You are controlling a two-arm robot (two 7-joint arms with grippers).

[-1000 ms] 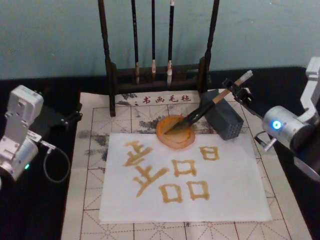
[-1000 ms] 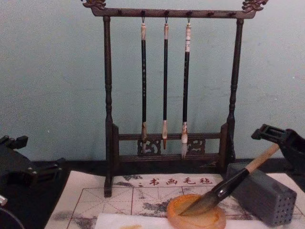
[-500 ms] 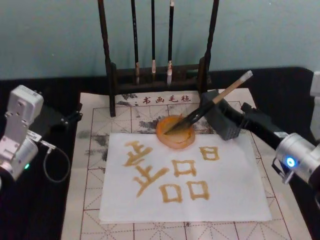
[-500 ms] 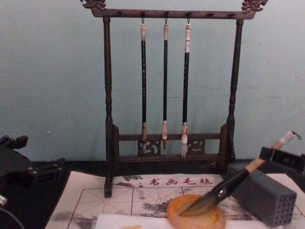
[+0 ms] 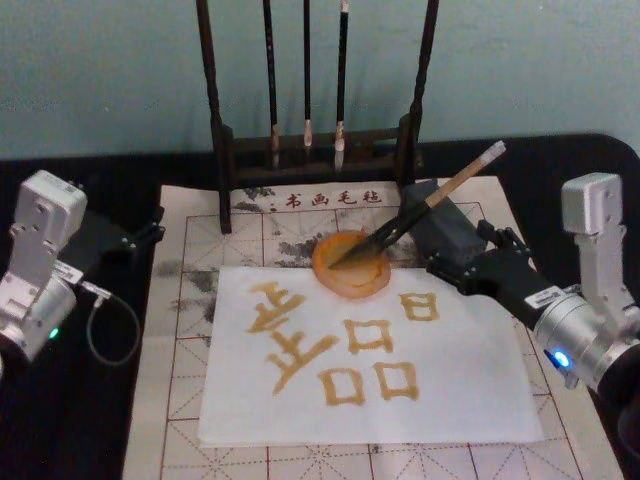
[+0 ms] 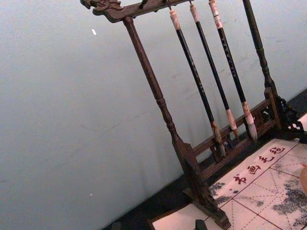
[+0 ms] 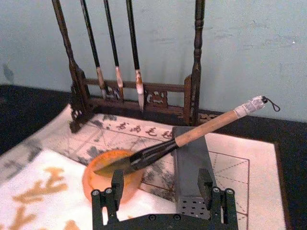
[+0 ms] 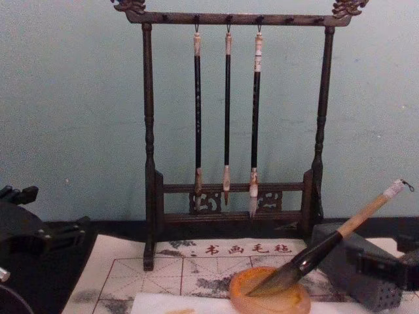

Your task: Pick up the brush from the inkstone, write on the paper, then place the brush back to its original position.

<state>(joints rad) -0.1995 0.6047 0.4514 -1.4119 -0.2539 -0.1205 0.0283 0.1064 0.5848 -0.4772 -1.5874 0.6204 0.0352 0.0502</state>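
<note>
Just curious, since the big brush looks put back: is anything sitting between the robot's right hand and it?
Yes. The grey block stands between the right hand, which is open, and the brush, whose handle leans across that block.

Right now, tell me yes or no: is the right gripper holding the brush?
No. The right gripper has open fingers with nothing between them, and the brush leans on the grey block, bristles in the inkstone.

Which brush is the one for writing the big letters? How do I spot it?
Find the tall dark wooden rack at the back, then the round orange inkstone just in front of it. The brush lies slanted, its bristles in that dish and its handle propped on the grey block. It is thick with a tan handle, while the three thin black brushes hang upright.
</note>
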